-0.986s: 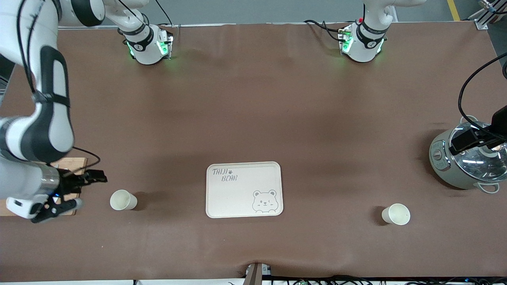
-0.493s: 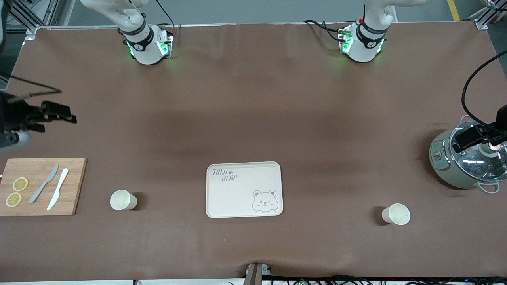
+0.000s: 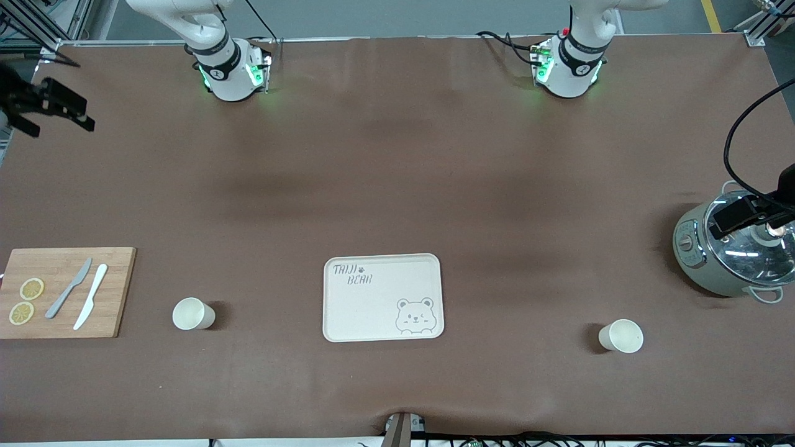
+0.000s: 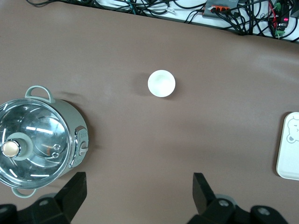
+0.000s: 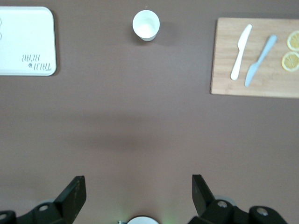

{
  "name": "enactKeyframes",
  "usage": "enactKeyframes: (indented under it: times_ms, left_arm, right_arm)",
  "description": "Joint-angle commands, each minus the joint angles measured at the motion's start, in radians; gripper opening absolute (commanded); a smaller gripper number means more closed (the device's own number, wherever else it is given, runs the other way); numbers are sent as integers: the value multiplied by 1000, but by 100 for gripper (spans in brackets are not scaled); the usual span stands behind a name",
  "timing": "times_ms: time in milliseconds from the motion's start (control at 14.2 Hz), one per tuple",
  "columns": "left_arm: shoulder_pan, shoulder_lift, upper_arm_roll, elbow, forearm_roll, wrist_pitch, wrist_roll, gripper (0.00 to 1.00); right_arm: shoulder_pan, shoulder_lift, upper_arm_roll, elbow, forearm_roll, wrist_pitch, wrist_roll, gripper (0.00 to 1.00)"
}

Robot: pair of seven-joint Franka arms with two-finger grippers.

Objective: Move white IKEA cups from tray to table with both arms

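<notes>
Two white cups stand upright on the brown table, with a cream bear-print tray [image 3: 382, 298] between them. One cup [image 3: 193, 313] [image 5: 146, 25] is toward the right arm's end, the other cup [image 3: 621, 336] [image 4: 161, 83] toward the left arm's end. My right gripper [image 3: 57, 121] [image 5: 138, 191] hangs open and empty high over the table's edge at the right arm's end, well away from its cup. Above the edge of a lidded pot, my left gripper [image 3: 745, 216] [image 4: 138, 191] is open and empty, apart from the other cup.
A grey-green pot with a glass lid [image 3: 733, 251] [image 4: 37, 140] stands at the left arm's end. A wooden cutting board [image 3: 62, 292] [image 5: 254, 56] with two knives and lemon slices lies at the right arm's end, beside the cup there. Both arm bases stand along the table's base side.
The right arm has lifted from beside its cup and the cutting board and swung toward the base side, uncovering the board. The left gripper has barely moved.
</notes>
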Motion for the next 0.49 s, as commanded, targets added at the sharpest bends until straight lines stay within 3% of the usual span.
enactKeyframes:
  times_ms: [0, 423]
  left_arm:
    - [2, -10, -4, 3, 17, -15, 12, 100]
    - [-4, -9, -1, 3, 19, -15, 12, 100]
  right_arm:
    - [4, 8, 11, 5, -23, 27, 44, 100]
    - [-11, 54, 4, 13, -23, 31, 42, 100]
